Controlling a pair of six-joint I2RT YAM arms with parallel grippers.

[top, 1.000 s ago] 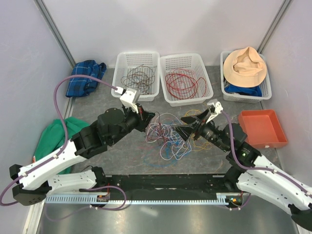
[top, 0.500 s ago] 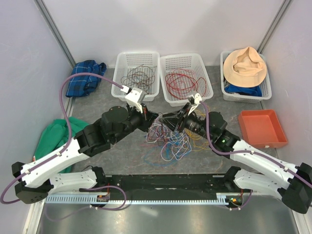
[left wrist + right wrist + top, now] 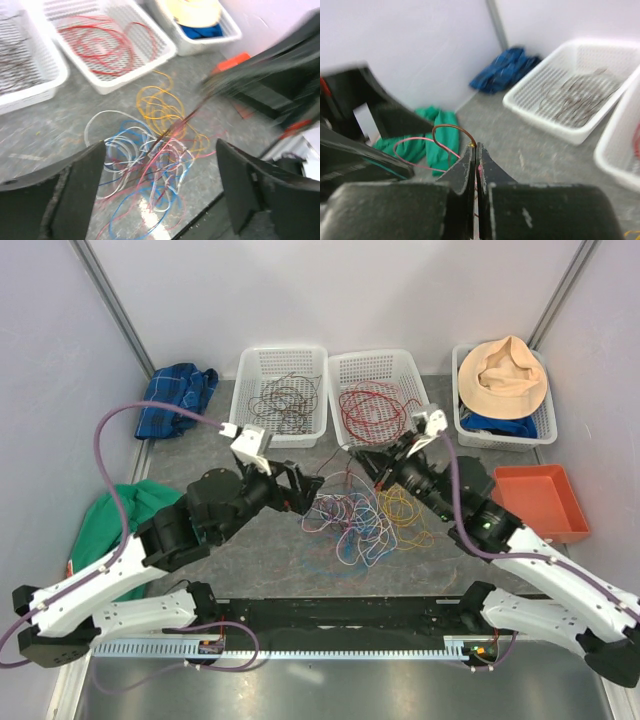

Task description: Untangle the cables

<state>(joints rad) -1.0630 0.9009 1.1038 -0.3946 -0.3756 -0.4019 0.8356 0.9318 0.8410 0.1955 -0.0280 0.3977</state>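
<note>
The cables [image 3: 362, 520] lie as a loose tangle of blue, white, pink, yellow and purple loops on the grey table between my two arms. My left gripper [image 3: 305, 492] hovers at the tangle's left edge. Its jaws are wide open with nothing between them, and in the left wrist view [image 3: 160, 195] the tangle [image 3: 155, 150] lies below them. My right gripper [image 3: 366, 459] is raised at the tangle's back right. In the right wrist view [image 3: 475, 147] it is shut on a thin brown cable [image 3: 451, 127] and a pink one [image 3: 415, 142], which loop out beyond the tips.
Three white baskets stand at the back: the left one [image 3: 283, 352] holds dark brown cables, the middle one [image 3: 375, 357] red cables, the right one [image 3: 505, 440] a tan hat. An orange tray [image 3: 535, 502] sits at right. Blue cloth [image 3: 175, 400] and green cloth [image 3: 120, 515] lie at left.
The left gripper opened. The right gripper shut on the brown and pink strands and lifted toward the back right, spreading the tangle.
</note>
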